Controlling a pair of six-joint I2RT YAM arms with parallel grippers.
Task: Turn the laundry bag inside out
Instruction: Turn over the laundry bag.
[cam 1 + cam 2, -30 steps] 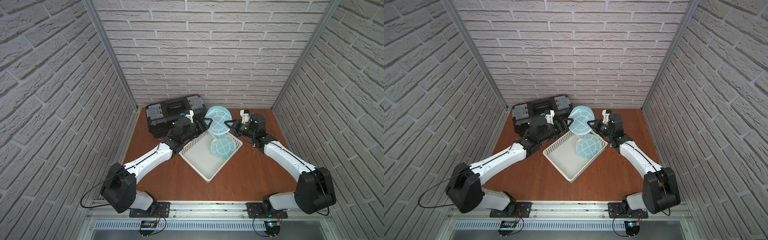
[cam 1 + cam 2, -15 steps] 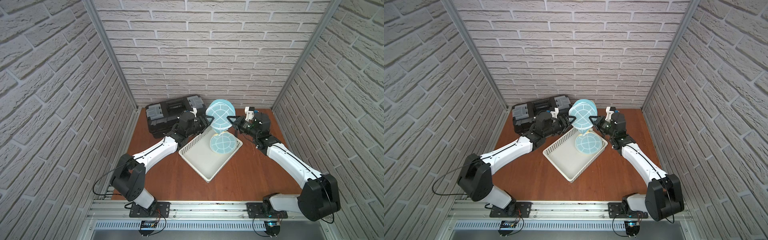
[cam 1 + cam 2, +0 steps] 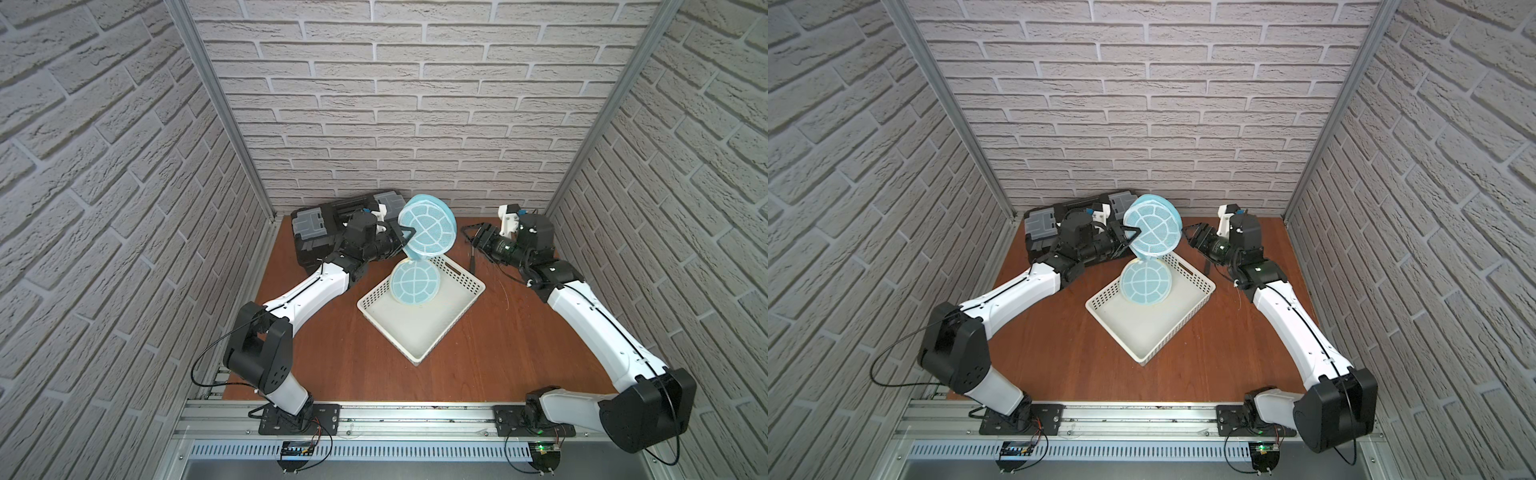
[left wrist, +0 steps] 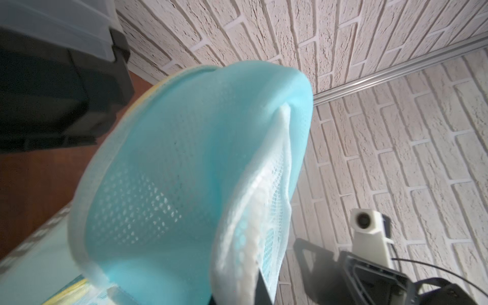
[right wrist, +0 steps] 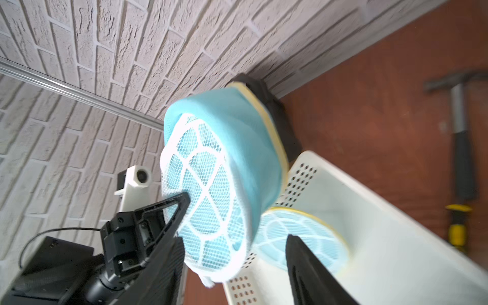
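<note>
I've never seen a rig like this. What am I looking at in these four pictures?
Two robot arms stand at the edge of a table, each ending in a two-fingered gripper. Two pictures look down from above; two come from cameras on the arms' wrists, very close up. On the table are a white basket, a black toolbox and a hammer. The left gripper pinches a blue mesh laundry bag and holds it up; its lower round end hangs over the basket. The right gripper is open beside it, holding nothing.

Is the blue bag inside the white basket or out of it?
Out: the left gripper holds the laundry bag up above the basket; its lower round end hangs over it.
</note>
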